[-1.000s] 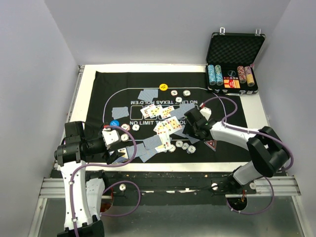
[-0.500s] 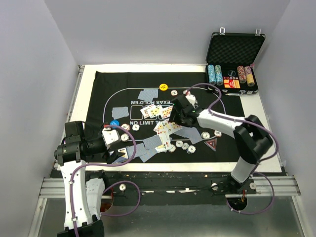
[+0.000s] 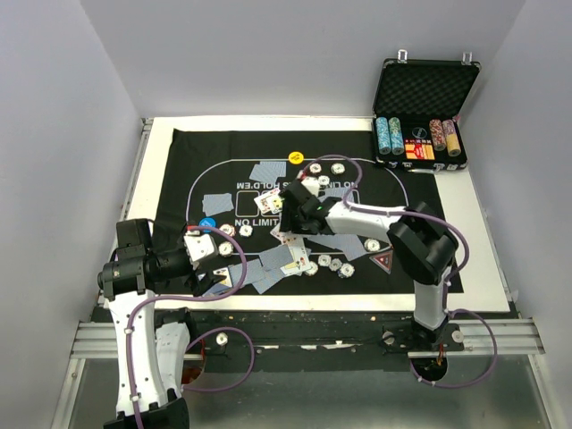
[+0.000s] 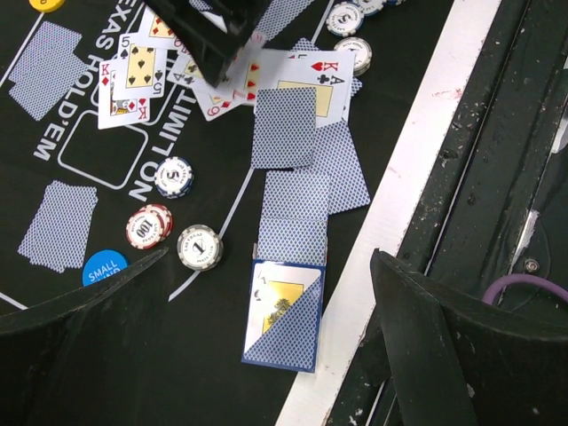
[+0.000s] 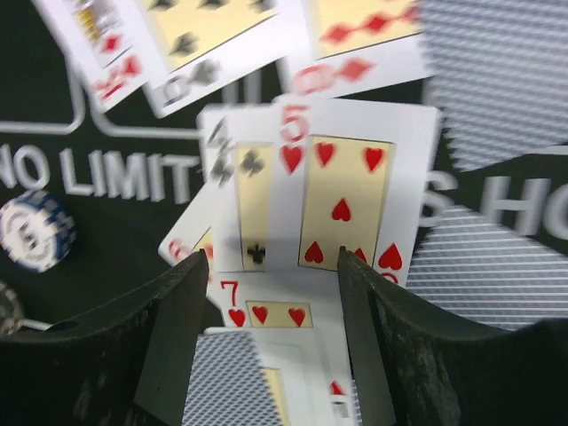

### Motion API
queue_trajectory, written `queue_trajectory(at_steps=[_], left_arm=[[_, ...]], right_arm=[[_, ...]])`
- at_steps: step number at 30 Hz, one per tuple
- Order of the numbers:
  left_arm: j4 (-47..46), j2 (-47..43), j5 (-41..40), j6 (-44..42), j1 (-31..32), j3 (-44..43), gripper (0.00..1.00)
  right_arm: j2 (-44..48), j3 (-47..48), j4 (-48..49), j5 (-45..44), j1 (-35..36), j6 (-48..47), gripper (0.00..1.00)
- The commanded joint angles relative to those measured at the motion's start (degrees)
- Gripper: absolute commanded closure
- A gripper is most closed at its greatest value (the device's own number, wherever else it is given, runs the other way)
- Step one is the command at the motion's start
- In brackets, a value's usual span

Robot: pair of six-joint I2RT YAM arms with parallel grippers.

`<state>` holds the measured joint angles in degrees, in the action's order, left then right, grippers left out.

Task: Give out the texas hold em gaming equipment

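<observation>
Nearest the arms, the left claw (image 4: 271, 257) hangs over the near edge of the black mat (image 3: 206, 147), its two fingers spread wide with nothing between them. Under it lies a card box, its front split slantwise between a card (image 4: 273, 302) face and a blue card (image 4: 293, 342) back. From there a row of blue-backed cards (image 4: 297, 191) runs away towards the middle. Just left of that row sit a white chip (image 4: 199, 247), a red chip (image 4: 147, 226) and a blue chip (image 4: 174, 177), close together but apart. The blue button (image 4: 105, 267) is beside them.

Over on the right, near the mat's front edge, lies the dark red triangle (image 3: 382, 262), with a few pale chips (image 3: 335, 264) just left of it.

In the middle of the mat the right claw (image 5: 271, 266) is low over a fan of face-up cards. Its fingers stand apart and pinch nothing. The five of hearts (image 5: 342, 186) and the seven of hearts (image 5: 266, 311) show in the gap.

Farther on lie more blue-backed cards (image 3: 265, 170), the yellow button (image 3: 296, 158) and three pale chips (image 3: 315, 166).

At the far right corner stands the open case (image 3: 424, 89), with stacks of chips (image 3: 388, 134) in its tray.
</observation>
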<state>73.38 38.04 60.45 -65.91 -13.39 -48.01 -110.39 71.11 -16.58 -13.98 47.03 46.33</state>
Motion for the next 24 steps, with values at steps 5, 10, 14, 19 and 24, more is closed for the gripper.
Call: queue_trajectory(at_steps=[5, 10, 14, 19, 24], left_arm=[[0.6, -0.7, 1.3, -0.1, -0.4, -1.5, 0.01], [1.0, -0.9, 1.7, -0.5, -0.4, -1.6, 0.01], [1.2, -0.4, 2.0, -0.5, -0.3, -1.7, 0.01], [1.1, -0.8, 1.6, -0.6, -0.3, -1.8, 0.01], [1.3, -0.6, 1.8, -0.5, -0.4, -1.9, 0.01]], right_arm=[[-6.0, 1.9, -5.4, 4.3, 10.8, 1.6, 0.32], [-2.6, 0.1, -5.8, 5.2, 11.9, 3.3, 0.33], [-0.6, 4.7, -8.7, 1.5, 8.7, 0.6, 0.32], [-2.9, 9.7, -9.1, -1.0, 4.0, -2.9, 0.32], [-7.5, 10.9, -7.6, -2.4, 2.2, -3.6, 0.32]])
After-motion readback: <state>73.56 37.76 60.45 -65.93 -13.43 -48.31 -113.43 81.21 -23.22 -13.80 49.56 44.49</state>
